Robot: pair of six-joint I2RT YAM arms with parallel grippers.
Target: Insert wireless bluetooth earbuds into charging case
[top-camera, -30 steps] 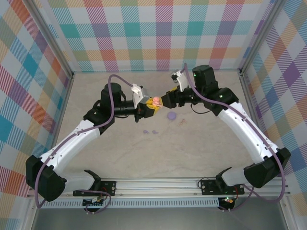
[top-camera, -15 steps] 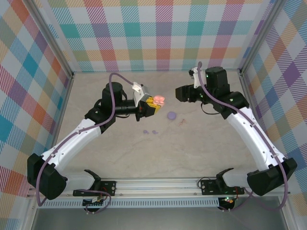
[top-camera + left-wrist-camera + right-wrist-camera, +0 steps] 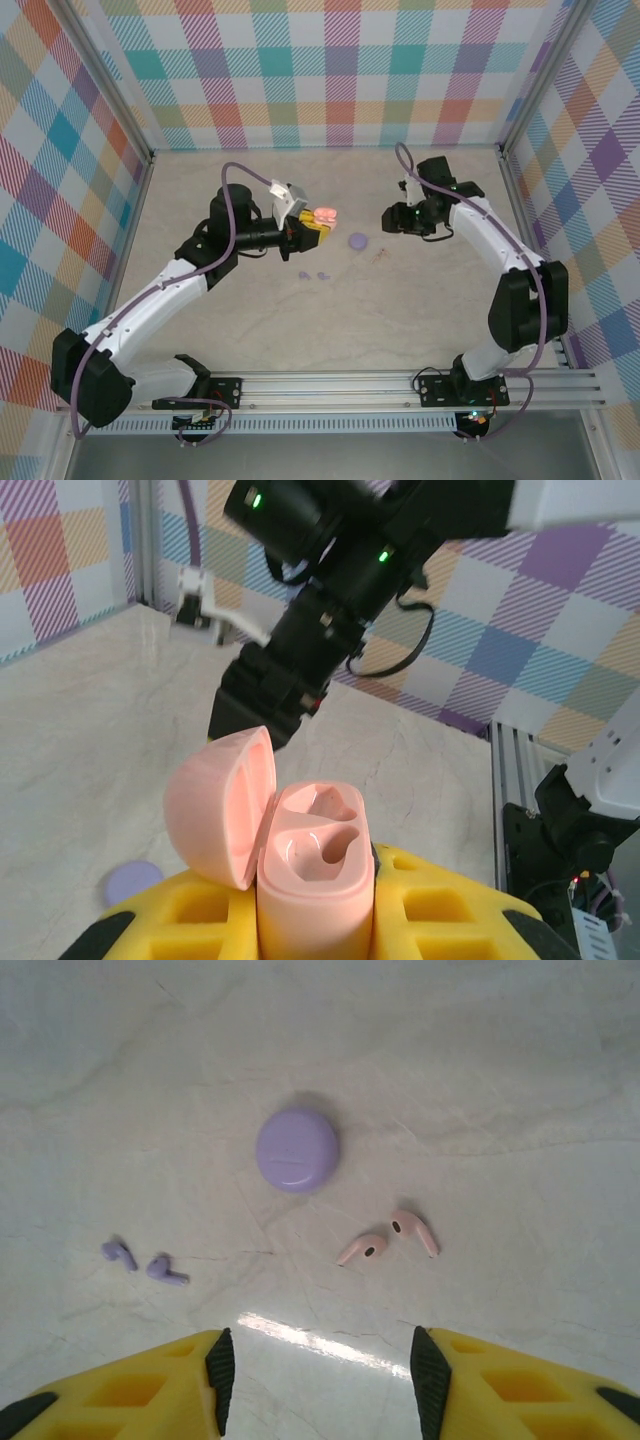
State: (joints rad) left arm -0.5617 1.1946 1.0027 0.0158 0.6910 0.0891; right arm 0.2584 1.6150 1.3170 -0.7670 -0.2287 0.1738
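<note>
Above the desk [image 3: 400, 300] the left tool [image 3: 322, 222] pinches an open pink case [image 3: 310, 860]; the right tool [image 3: 315, 1370] hangs spread, empty. The purple charging case [image 3: 297, 1150] lies shut, purple earbuds [image 3: 165, 1270] and pink earbuds [image 3: 362, 1250] near: a colour mix-up threatens.

Tabletop [image 3: 250, 320]: carrying a closed case and two pairs of earbuds, all lying loose near its middle.
Closed case [image 3: 357, 241]: lying between the two hands, behind both pairs.
Left pair of earbuds [image 3: 165, 1270]: lying side by side, left of the closed case and nearer the arm bases.
Right pair of earbuds [image 3: 414, 1231]: lying just right of the closed case, slightly nearer the bases, well apart from the left pair.
Open case [image 3: 310, 865]: sitting between the fingers of the left hand [image 3: 316, 230], up off the tabletop, its lid [image 3: 220, 805] swinging out to one side.
Right hand [image 3: 322, 1365]: hovering right of the closed case, facing the left hand, with nothing sitting between its fingers.
</note>
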